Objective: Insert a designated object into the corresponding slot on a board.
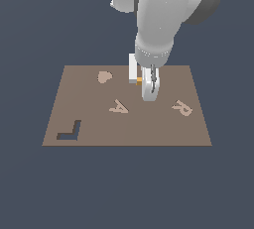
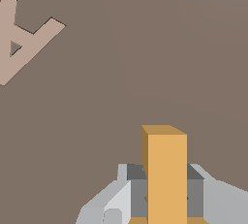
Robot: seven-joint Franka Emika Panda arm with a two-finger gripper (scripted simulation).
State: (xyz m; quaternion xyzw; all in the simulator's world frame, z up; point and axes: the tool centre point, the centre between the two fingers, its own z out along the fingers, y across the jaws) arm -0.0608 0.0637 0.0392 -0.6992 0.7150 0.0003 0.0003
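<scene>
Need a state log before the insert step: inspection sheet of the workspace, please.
Surface: flat brown board lying on a plain dark blue-grey ground.
Job's things: orange block held between the gripper fingers above the board; only a sliver shows in the exterior view. Its matching slot: the dark L-shaped cut-out near the board's corner at the exterior view's left.
Clutter: tan heart, tan A and tan R on the board.
Grippers: gripper shut on the orange block, over the board between the heart and the R.
Cables: nothing seen.
Surroundings: nothing seen beyond the arm.
</scene>
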